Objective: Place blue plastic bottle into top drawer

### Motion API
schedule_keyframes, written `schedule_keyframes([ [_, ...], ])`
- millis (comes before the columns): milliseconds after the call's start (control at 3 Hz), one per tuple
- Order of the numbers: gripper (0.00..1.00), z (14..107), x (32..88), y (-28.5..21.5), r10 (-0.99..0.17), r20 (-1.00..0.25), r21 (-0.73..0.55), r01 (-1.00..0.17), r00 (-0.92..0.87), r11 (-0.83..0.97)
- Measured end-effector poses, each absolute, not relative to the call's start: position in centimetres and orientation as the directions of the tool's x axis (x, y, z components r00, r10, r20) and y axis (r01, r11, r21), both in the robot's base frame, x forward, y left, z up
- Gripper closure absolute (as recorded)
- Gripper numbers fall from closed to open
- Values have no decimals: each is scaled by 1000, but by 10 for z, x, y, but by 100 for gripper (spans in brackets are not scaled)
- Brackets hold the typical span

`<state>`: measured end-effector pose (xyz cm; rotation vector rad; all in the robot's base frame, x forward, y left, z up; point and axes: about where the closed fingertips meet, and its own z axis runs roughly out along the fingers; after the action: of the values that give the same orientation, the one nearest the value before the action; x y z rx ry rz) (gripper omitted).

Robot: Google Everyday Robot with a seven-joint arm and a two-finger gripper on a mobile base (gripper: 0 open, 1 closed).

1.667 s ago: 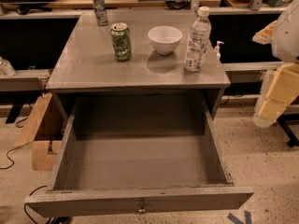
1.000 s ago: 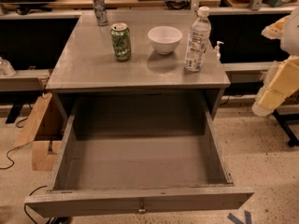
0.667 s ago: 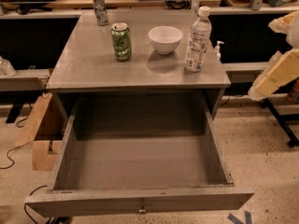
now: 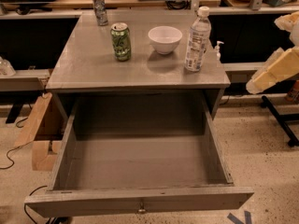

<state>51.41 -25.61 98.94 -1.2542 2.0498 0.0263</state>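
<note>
Tool [image 4: 273, 73], grip wide open, hangs beside the cabinet [image 4: 88, 71], apart from the blue plastic bottle [image 4: 197, 40].

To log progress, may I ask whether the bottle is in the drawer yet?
No: the blue plastic bottle stands on the cabinet top, the pincer to its right.

The end effector [image 4: 262, 80] hangs at far right — pale, tilted down-left. Its arm [image 4: 290, 23] runs up behind it.
</note>
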Motion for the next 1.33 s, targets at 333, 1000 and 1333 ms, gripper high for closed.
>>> schedule_keyframes([
  [333, 0, 985, 536, -250, -733, -643, -329, -784, -222, 526],
  [1000, 0, 979, 582, -242, -598, -794, -303, -780, -111, 547],
  [1333, 0, 972, 603, -239, -489, -871, -272, -774, -55, 571],
])
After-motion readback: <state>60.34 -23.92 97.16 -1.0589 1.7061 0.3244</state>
